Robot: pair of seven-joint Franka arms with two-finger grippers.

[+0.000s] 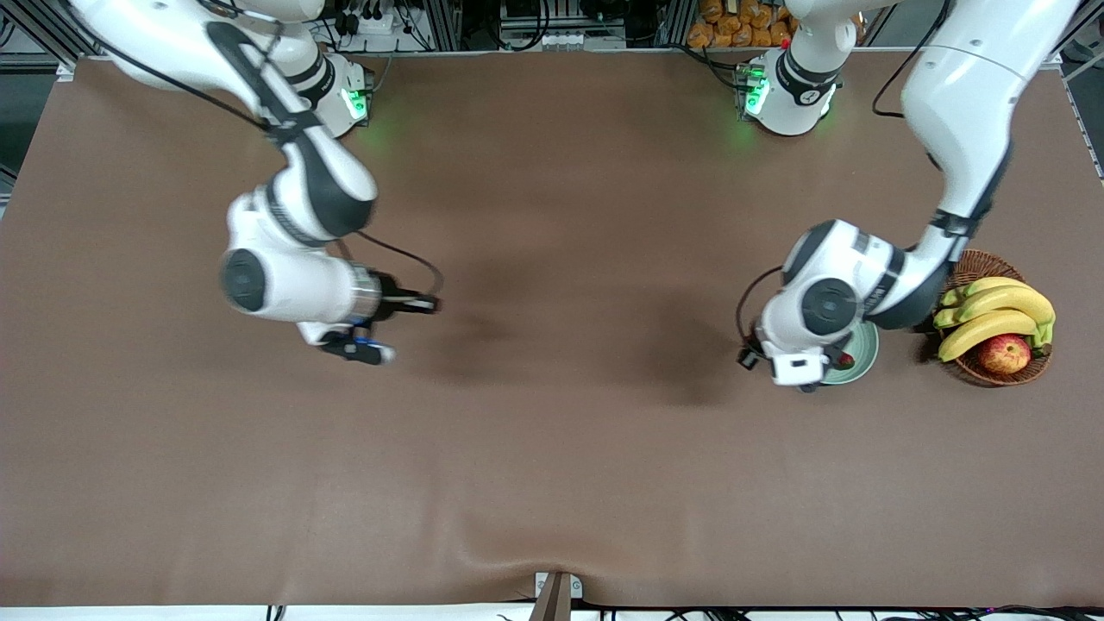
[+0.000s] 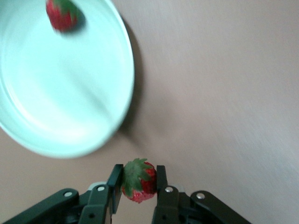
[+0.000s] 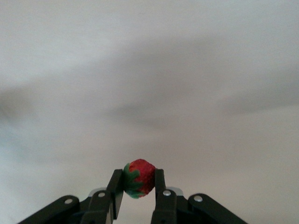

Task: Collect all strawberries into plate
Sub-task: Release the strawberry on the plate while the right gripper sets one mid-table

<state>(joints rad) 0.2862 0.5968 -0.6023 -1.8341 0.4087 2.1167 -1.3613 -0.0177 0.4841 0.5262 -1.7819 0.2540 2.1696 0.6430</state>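
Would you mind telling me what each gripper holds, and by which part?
Each holds a strawberry by its sides: the left gripper one strawberry, the right gripper another strawberry.

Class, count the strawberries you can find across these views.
3: one on the plate, a strawberry; one in the left gripper beside the plate; one in the right gripper over bare table.

hidden and cut off
left arm's wrist covers most of the plate (image 1: 867, 349); plate's strawberry (image 2: 62, 14) cut by the picture's edge, blurred
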